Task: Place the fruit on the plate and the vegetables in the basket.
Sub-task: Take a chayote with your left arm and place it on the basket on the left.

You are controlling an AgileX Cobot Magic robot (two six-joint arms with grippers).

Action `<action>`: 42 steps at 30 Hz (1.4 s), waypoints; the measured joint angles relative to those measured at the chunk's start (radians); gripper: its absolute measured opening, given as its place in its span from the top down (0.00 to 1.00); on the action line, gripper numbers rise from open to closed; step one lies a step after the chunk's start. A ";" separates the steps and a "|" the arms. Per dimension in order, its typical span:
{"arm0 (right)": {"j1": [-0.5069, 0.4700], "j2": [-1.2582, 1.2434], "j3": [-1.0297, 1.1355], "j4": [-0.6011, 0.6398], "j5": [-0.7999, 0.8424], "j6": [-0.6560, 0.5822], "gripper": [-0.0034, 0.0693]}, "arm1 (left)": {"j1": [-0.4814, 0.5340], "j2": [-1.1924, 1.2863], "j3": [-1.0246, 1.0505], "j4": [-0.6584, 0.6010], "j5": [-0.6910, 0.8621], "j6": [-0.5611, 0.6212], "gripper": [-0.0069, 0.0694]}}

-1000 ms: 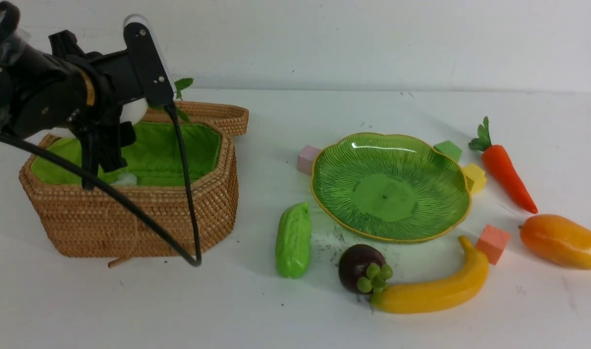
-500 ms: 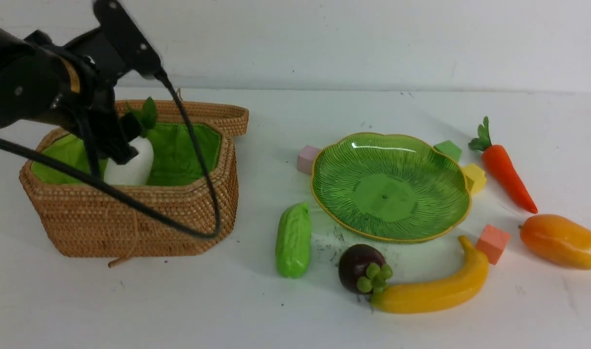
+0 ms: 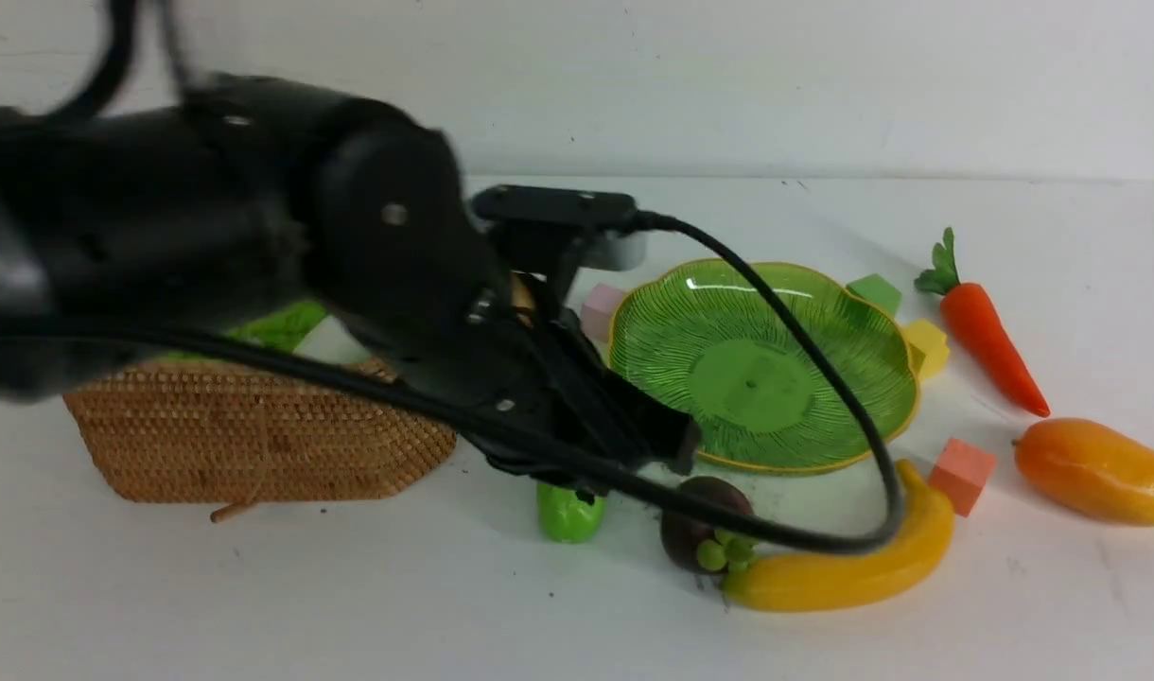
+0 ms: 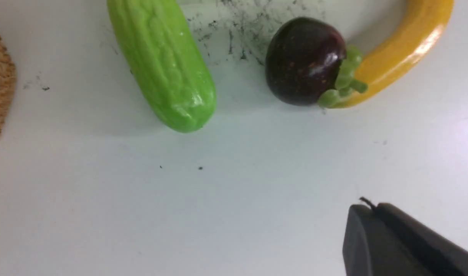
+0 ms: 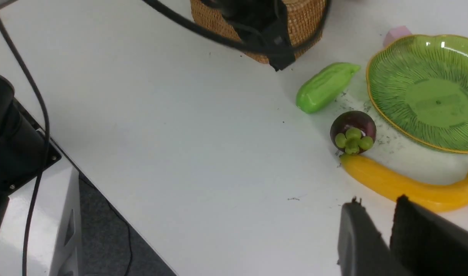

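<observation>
**Left jaws:** mine, shut tight, empty. A second ago they stood wide around the radish (image 3: 329, 342) above the basket (image 3: 255, 435). They have since let go, swung across and are still high over the worktop (image 4: 218, 184).

**Nearest the tips:** cucumber (image 4: 161, 65), lying flat just ahead, untouched. I reckon it is the next vegetable due, and the jaws must reopen first.

**Beside that:** mangosteen (image 4: 303, 61), touching the banana (image 4: 402, 46).

**Behind the jaws:** the basket, with the radish now resting inside. One vegetable of three is delivered.

**Beyond the tips:** plate (image 3: 728, 331), bare, no fruit on it yet.

**Well past the plate:** carrot (image 3: 988, 342) and mango (image 3: 1097, 471), both on the worktop.

**Right jaws:** a narrow slit between them, gripping nothing. They are held back, and the banana is the nearest item.
</observation>
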 joint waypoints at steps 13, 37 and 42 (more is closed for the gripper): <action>0.000 0.000 0.000 0.000 0.000 0.001 0.74 | -0.022 0.388 -0.295 0.386 0.095 -0.147 0.22; 0.000 -0.031 0.000 0.002 0.000 0.019 0.75 | -0.023 0.545 -0.304 0.498 0.041 -0.235 0.30; 0.000 -0.038 0.000 0.002 0.000 0.019 0.75 | -0.031 0.502 -0.305 0.475 0.118 -0.193 0.30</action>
